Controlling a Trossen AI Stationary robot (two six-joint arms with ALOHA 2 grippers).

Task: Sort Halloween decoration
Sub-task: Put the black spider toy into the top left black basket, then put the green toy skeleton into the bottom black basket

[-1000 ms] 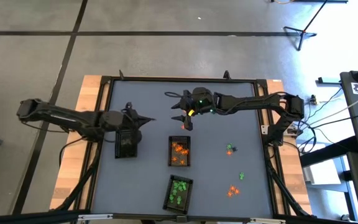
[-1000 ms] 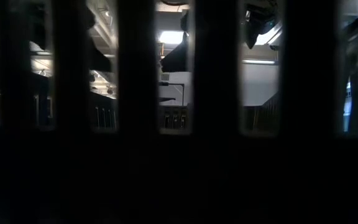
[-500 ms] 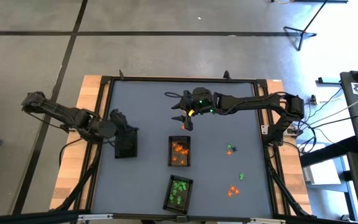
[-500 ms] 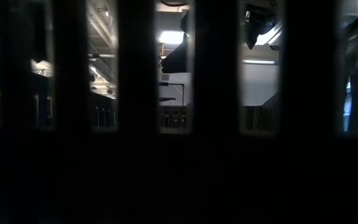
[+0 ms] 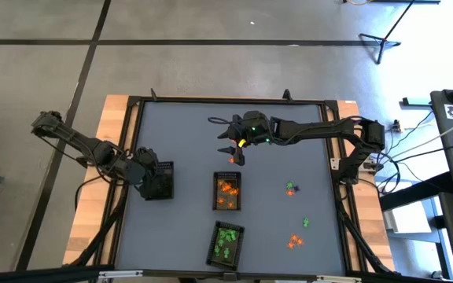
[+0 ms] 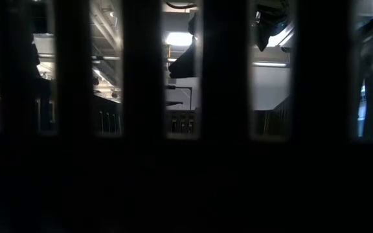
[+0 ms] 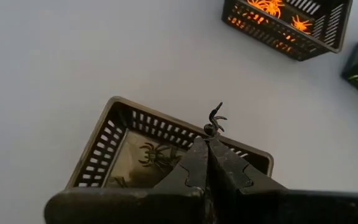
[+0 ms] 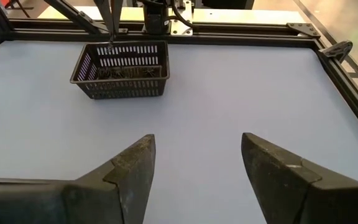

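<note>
My left gripper (image 7: 209,138) is shut on a tiny black spider trinket (image 7: 215,118). It slants down over the black tray (image 5: 160,182), which holds more black spiders (image 7: 155,155). An orange-filled tray (image 5: 226,192) and a green-filled tray (image 5: 226,242) stand near the table's middle. Loose orange and green trinkets (image 5: 291,189) lie on the mat to the right. My right gripper (image 5: 230,144) hangs open at the far middle, touching nothing. In the right wrist view its fingers (image 8: 135,171) point at the black tray (image 8: 122,70). My left gripper pinches the black spider trinket's body (image 7: 211,129) between its two fingertips. The spider's legs (image 7: 217,114) stick out past the tips. The fingers slant down from the table's left side. The spider is lifted clear, over the tray's rim (image 7: 166,119).
More loose trinkets lie near the front right (image 5: 293,241). A black metal frame (image 5: 226,101) rims the grey mat. Dark upright slats fill the low view (image 6: 141,116), and parts of my arms and the room behind show between them.
My left gripper has drawn back toward the table's left and near edges, from beyond the black tray to above it. It has tipped from nearly level to slanting down. It has stayed shut.
</note>
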